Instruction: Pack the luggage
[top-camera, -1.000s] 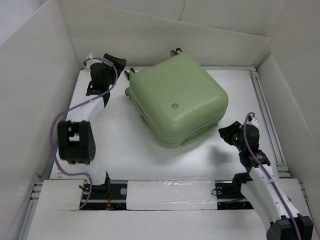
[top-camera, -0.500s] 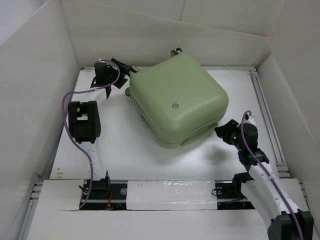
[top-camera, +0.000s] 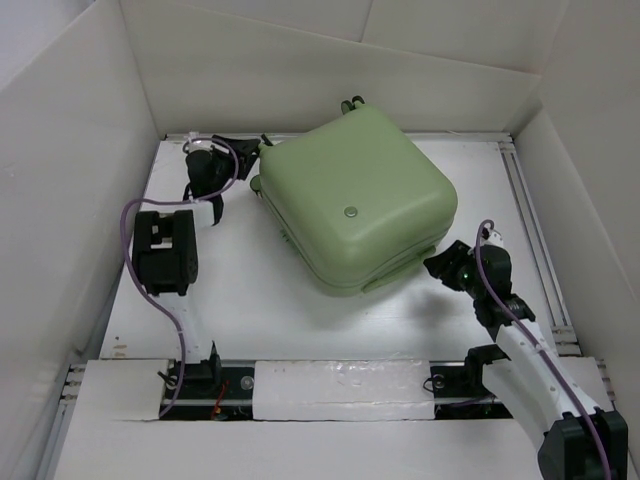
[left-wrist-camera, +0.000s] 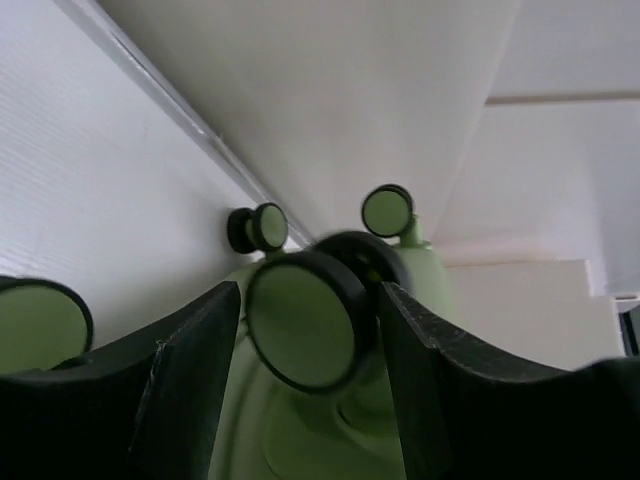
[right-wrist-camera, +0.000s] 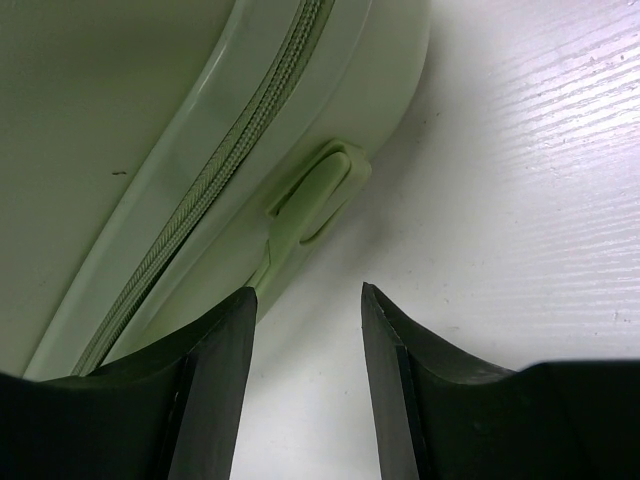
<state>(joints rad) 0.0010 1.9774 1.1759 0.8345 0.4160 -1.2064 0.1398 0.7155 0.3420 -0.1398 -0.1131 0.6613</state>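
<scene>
- While the luggage (top-camera: 350, 205) lies closed and flat on the worktop (top-camera: 250, 290), turned cornerwise and nearer the far edge, the left tool (top-camera: 245, 146) sits at its left corner. The right tool (top-camera: 440, 268) sits just beside its near-right side.
- Left tool: the fingers closely flank one wheel (left-wrist-camera: 305, 325); whether they squeeze it cannot be told.
- Right tool: spread, with only bare worktop between the fingers and the shell just beyond their tips.
- Count: one luggage and two tools; four green wheel faces show in the left wrist view.
- The right wrist view shows the zipper (right-wrist-camera: 215, 170) and a pale green tab (right-wrist-camera: 320, 190) on the side.
- Only the top view shows the small round stud (top-camera: 349, 211) on the lid.
</scene>
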